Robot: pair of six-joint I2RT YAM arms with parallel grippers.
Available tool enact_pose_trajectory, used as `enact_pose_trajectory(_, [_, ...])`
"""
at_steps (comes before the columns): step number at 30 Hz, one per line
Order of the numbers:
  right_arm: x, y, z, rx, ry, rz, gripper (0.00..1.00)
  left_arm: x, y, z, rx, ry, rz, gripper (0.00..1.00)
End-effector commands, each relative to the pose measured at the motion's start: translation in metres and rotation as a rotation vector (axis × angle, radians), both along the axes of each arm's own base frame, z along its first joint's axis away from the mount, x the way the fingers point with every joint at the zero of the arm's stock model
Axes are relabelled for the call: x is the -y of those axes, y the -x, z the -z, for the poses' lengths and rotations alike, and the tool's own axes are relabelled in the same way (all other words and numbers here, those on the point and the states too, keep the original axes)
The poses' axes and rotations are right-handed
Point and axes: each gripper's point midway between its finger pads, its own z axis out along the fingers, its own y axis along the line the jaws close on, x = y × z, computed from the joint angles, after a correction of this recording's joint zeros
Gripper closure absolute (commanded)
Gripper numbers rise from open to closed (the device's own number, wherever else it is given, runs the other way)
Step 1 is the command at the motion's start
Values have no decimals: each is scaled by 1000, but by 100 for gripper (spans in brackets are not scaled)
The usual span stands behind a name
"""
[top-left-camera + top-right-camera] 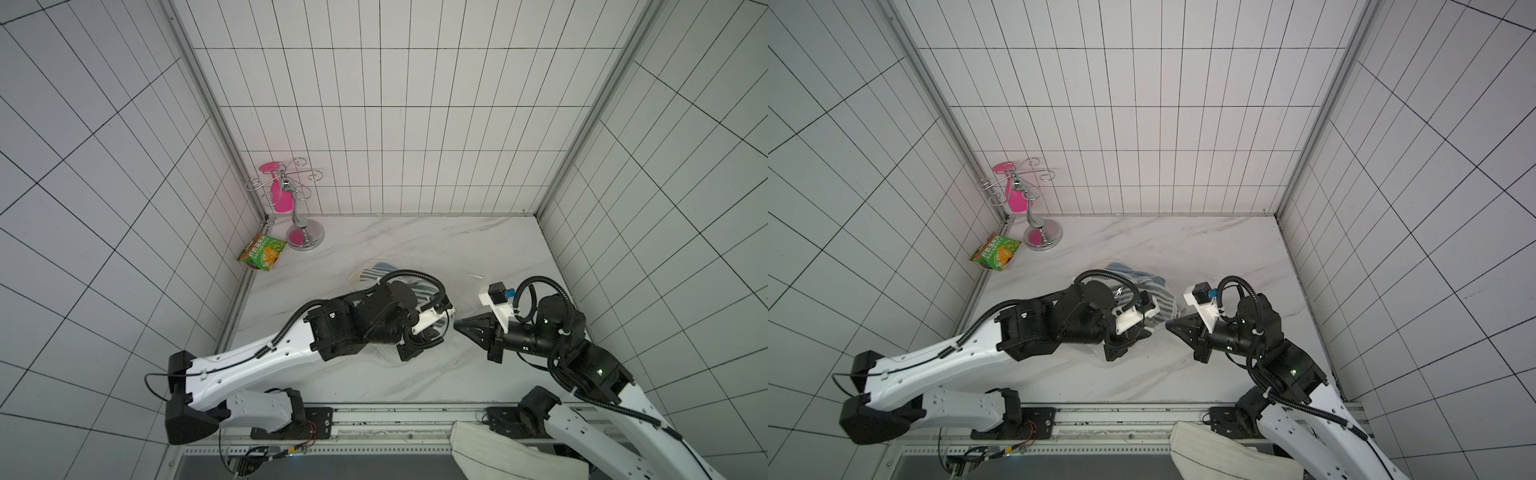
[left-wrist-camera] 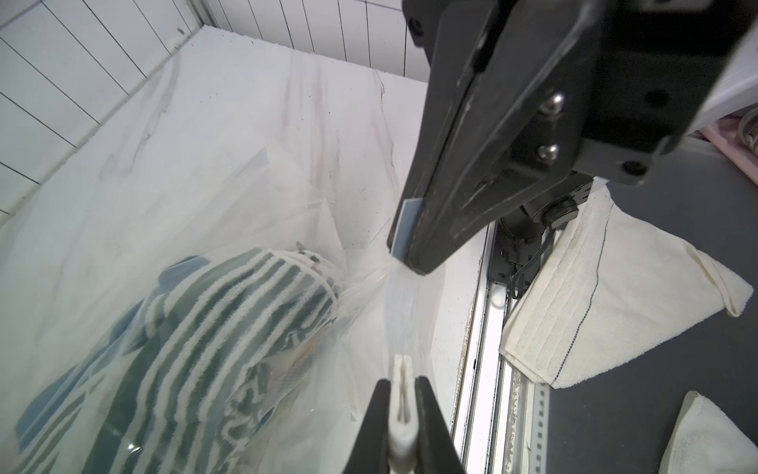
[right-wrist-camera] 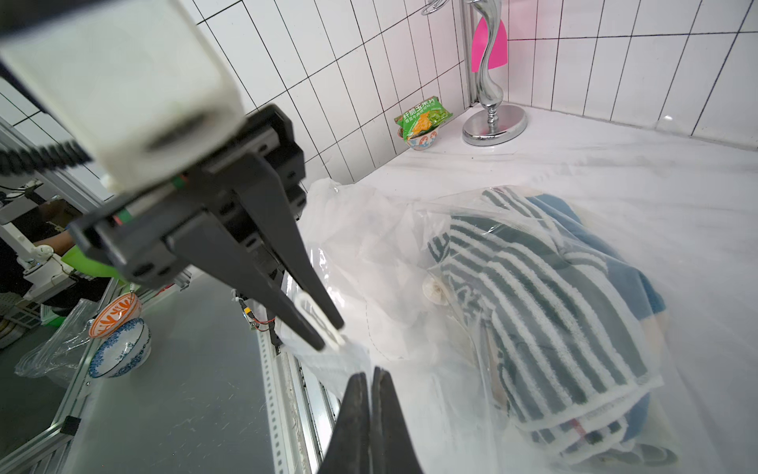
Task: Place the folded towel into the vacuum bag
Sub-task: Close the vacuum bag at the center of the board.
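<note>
At the far left of the marble table [image 1: 415, 245], a green snack packet [image 1: 262, 251] leans on a small bowl against the tiled wall. Just beside it stands a chrome hook stand [image 1: 305, 237], with something pink hanging from it.

Nearer the middle, the left gripper [image 3: 330, 336] is clamped on a white slider clip [image 3: 318, 318], which sits on the edge of the vacuum bag [image 3: 389, 254]. The jaws press against the clip from both sides.

The bag lies crumpled on the table between the two arms, its clear plastic spreading toward the back wall. The folded towel [image 3: 553, 295], striped dark green and white, is inside the bag, bunched up with some blue cloth next to it. In a top view the towel [image 1: 1158, 291] shows partly from under the left arm.

To the right, the right gripper [image 1: 458, 325] is pinched tight on the bag's edge, near the clip. Its tips point toward the left gripper.

At the front right, a cream towel [image 1: 511, 453] hangs over the rail, off the table.
</note>
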Motion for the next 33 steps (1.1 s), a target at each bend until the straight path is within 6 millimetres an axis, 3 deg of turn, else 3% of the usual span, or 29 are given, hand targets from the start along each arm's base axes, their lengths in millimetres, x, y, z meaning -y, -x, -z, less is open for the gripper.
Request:
enact_pose_trajectory(1, [3,5,-31,95,-37,-7,100,-17,3,-29,29,65,-25,100])
enact_pose_trajectory(11, [1,9,-45,99,-73,-32,100,-2,5,-11,7,25,32,100])
enact_pose_trajectory(20, [-1,20,-42,96,-76,-90,100,6,0,-18,-63,103,64,100])
enact_pose_trajectory(33, [-4,32,-41,78,-63,-160,100,5,25,-9,-138,65,264,99])
